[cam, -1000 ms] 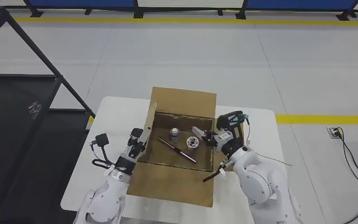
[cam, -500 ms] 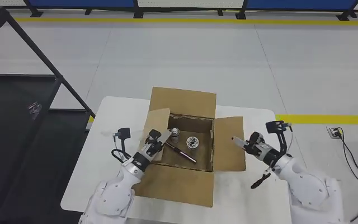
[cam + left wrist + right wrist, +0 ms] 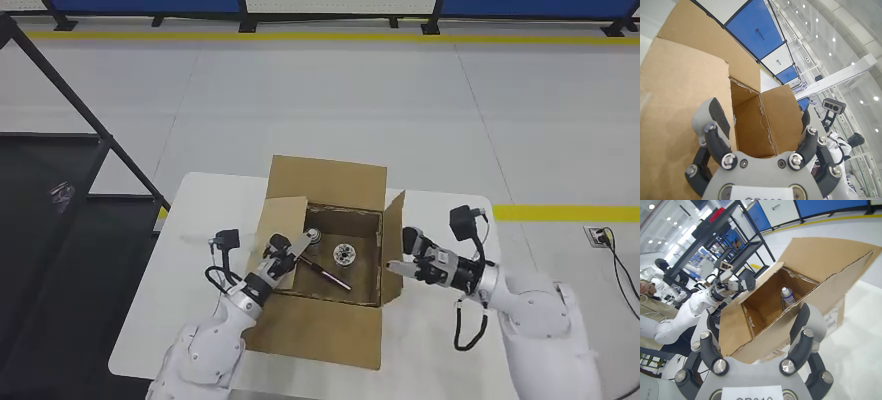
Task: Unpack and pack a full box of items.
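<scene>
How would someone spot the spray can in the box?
Find the open cardboard box on the white table. In its far corner, near the left gripper, is the spray can: a white-capped cylinder, unlike the flat round part and thin rod.

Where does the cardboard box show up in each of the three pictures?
Top view: cardboard box on the middle of the table.
Left wrist view: box just beyond the open jaws.
Right wrist view: box just beyond the open jaws, spray can inside.
Shared landmark: blue wall panels behind.

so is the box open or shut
Open: the box has most of its flaps raised or spread, and the can and rod inside show from above.
</scene>
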